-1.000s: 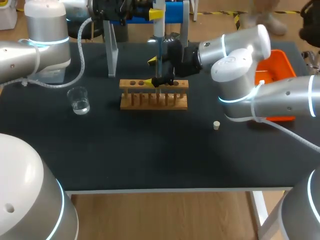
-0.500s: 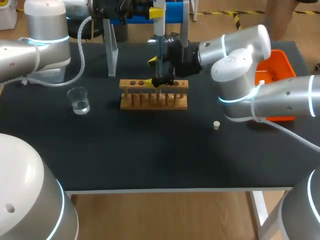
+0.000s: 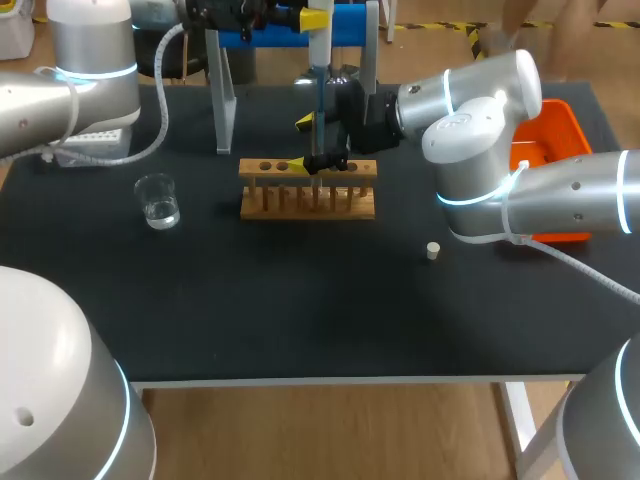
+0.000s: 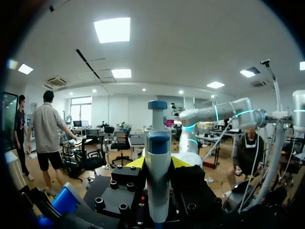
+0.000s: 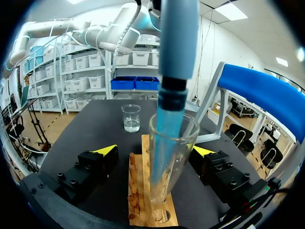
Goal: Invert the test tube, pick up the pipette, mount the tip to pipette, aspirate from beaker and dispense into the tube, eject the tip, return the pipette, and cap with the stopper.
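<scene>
Left gripper (image 4: 158,163): clenched on the pipette (image 4: 157,138), a yellow tip pressed against each side of the barrel. In the head view this gripper sits high at the rear of the table (image 3: 300,310), beside the blue-topped stand (image 3: 350,22), with the pipette hanging straight down from it. Pipette tip (image 5: 164,143): mounted, translucent blue, its lower end inside the mouth of the test tube (image 5: 162,188). Test tube: upright, mouth uppermost, over the wooden rack (image 3: 308,200); its foot appears to rest at a rack hole, though the contact itself is not clearly visible. Right gripper (image 5: 157,150): released, its two fingers standing clear on either side of the tube, with rack wood visible in the gap on one side. The right arm enters from the right and reaches to the rack at mid-table. Beaker (image 3: 158,200): upright on the table well to the left of the rack, a little clear liquid in it. Stopper (image 3: 432,251): lying loose on the table, to the right of and nearer than the rack, apart from everything. Orange tray (image 3: 560,125): at the right edge, partly hidden behind the right arm.
</scene>
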You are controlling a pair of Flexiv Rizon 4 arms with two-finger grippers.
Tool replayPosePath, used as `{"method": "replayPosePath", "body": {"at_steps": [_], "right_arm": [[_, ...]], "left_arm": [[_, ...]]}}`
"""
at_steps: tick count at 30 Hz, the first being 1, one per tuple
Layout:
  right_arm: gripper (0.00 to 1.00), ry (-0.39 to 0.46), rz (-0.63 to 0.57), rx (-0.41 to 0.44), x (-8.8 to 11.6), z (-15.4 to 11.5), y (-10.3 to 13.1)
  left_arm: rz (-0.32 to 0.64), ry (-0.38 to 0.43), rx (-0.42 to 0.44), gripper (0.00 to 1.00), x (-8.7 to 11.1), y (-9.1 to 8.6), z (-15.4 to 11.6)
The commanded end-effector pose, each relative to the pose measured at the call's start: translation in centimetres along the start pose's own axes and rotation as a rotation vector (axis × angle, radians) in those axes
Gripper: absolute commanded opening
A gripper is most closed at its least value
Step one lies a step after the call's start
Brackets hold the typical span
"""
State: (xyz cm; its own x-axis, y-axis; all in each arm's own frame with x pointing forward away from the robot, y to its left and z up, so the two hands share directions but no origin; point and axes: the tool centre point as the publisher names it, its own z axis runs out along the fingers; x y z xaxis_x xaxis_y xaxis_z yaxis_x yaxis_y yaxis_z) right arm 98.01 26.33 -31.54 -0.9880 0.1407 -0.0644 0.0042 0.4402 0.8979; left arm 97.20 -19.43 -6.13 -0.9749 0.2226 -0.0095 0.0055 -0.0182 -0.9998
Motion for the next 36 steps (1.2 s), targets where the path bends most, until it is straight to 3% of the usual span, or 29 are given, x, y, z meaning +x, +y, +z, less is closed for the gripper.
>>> {"method": "replayPosePath", "body": {"at_steps": [1,36], "right_arm": [[1.0,0.002,0.0,0.002,0.0,0.0,0.0],[1.0,0.002,0.0,0.002,0.0,0.0,0.0]], "left_arm": [[0.0,0.001,-0.007,0.0,0.1,-0.4,0.1],[0.017,-0.006,-0.042,0.0,0.8,-3.6,1.6]]}}
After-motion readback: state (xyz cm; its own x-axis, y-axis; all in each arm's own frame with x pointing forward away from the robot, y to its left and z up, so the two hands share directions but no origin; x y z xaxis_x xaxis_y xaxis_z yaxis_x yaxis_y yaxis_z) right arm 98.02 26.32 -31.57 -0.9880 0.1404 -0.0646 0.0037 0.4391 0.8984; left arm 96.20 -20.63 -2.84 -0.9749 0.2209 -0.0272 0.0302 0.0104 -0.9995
